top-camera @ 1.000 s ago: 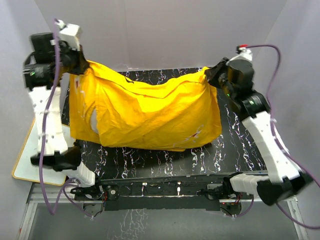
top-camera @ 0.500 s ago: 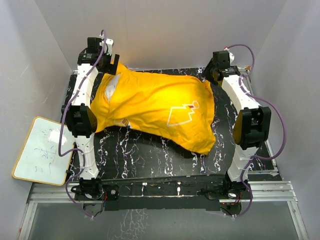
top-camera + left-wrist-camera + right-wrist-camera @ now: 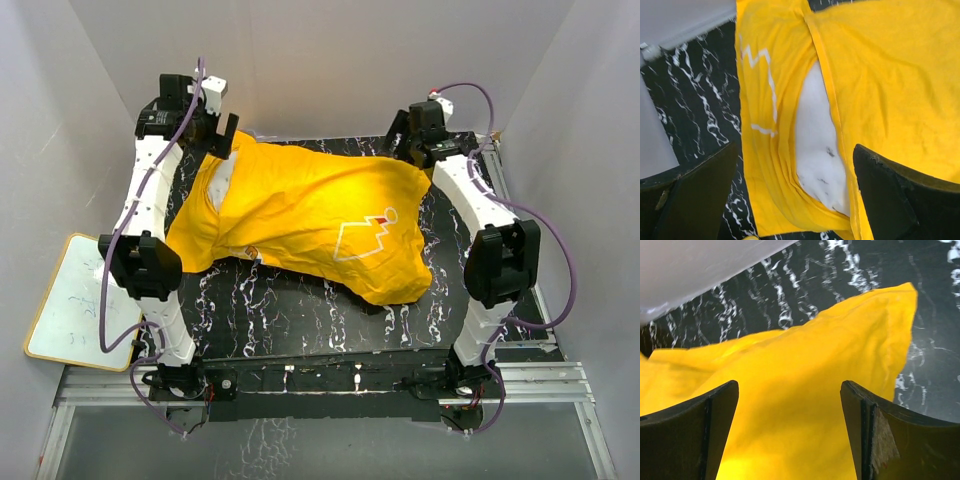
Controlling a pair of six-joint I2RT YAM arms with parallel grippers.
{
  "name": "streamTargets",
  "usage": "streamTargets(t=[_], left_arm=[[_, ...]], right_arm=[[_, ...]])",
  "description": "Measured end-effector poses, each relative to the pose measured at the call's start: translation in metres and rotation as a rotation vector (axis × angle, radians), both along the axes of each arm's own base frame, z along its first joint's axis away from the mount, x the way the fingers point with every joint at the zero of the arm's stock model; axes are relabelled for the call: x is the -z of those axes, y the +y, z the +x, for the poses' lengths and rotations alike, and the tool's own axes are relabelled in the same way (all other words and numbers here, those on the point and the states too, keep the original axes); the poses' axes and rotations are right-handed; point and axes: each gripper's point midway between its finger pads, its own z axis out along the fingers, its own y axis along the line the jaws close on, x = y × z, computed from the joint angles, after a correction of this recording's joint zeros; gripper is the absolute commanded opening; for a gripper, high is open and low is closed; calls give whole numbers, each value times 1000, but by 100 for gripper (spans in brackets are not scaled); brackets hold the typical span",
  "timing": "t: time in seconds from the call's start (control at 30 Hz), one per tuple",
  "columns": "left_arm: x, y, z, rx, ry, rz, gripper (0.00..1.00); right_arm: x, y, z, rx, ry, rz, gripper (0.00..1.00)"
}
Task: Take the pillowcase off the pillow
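Note:
The yellow pillowcase (image 3: 300, 215) lies crumpled on the black marbled table (image 3: 300, 320), still round the pillow (image 3: 222, 178). The pillow shows white through a slit opening at the case's far left end (image 3: 815, 145). My left gripper (image 3: 216, 135) hovers above that opening, open, with nothing between its fingers (image 3: 795, 150). My right gripper (image 3: 404, 138) hangs over the case's far right corner (image 3: 890, 315), also open and empty (image 3: 789, 387). A white and red print (image 3: 362, 235) shows on the case's top.
A whiteboard (image 3: 75, 300) leans off the table's left edge. Grey walls close in at the back and both sides. The near strip of the table (image 3: 330, 335) lies between the pillowcase and the arm bases.
Both grippers have opened and let go of the pillowcase, which had been held up stretched between them. It has dropped flat on the table, and both arms now stand over its far corners.

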Motion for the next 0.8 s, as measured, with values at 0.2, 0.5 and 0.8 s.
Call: streamTargets(t=[0.2, 0.5, 0.8], left_arm=[[55, 3, -17, -17, 155, -3, 97], [114, 23, -42, -60, 305, 12, 87], [150, 72, -65, -169, 391, -32, 62]], right_arm=[[-8, 58, -13, -145, -33, -44, 88], [-10, 88, -22, -279, -46, -78, 98], [39, 87, -35, -325, 54, -107, 96]])
